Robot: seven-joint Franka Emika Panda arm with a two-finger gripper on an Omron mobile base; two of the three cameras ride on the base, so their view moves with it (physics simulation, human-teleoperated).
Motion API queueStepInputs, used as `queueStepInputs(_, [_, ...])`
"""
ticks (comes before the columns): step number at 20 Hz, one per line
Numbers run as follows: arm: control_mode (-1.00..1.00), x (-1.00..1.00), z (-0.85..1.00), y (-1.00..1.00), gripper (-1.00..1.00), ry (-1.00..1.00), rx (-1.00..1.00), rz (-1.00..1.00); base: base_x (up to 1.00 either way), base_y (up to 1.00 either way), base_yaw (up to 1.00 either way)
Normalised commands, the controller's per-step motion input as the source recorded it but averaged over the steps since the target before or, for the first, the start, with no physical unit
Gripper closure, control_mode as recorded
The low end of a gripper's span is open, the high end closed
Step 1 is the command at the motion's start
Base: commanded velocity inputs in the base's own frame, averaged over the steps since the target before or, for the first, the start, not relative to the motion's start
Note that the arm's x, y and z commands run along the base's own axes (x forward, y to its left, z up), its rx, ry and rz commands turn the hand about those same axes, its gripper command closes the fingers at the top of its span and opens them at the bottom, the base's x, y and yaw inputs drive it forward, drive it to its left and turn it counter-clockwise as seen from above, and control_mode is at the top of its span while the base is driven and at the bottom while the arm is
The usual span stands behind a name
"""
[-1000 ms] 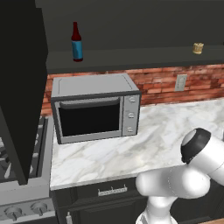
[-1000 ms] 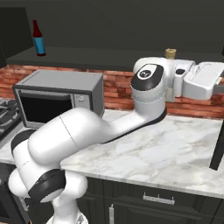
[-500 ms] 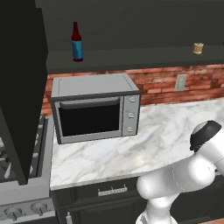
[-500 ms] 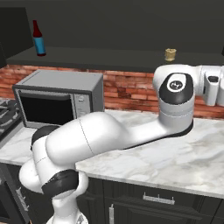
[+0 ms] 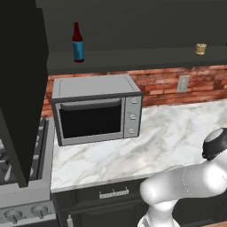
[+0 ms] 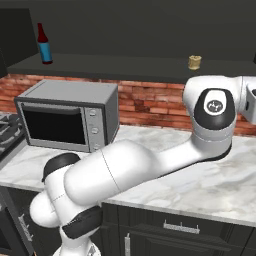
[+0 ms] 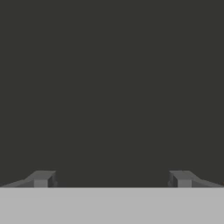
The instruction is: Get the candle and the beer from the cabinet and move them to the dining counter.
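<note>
Both targets sit untouched on the cabinet [image 5: 133, 26] shelf: beer [image 5: 78, 43] left, candle [image 5: 201, 48] right. Gripper [image 7: 112, 179] spread wide, empty, facing a dark surface.

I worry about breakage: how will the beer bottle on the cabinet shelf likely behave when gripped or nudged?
The beer stands tall and slim on a narrow base, so a nudge probably tips it. It looks like smooth glass, likely slippery and breakable. On its side it would probably roll.

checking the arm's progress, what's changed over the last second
The arm has swung to its right across the counter, its wrist now at the right edge of the right base view. The gripper is open and empty. The beer, candle and toaster oven stayed put; nothing was grasped.
</note>
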Motion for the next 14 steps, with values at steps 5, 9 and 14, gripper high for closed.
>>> queueStepInputs(5, [-1.00, 0.00, 0.00, 0.02, -1.00, 0.01, 0.00, 0.00, 0.00, 0.00, 0.00])
queueStepInputs(9, [-1.00, -0.19, 0.00, 0.68, -1.00, 0.02, 0.00, 0.00, 0.00, 0.00, 0.00])
queueStepInputs(14, [-1.00, -0.35, 0.00, 1.00, -1.00, 0.06, -0.03, 0.08, 0.00, 0.00, 0.00])
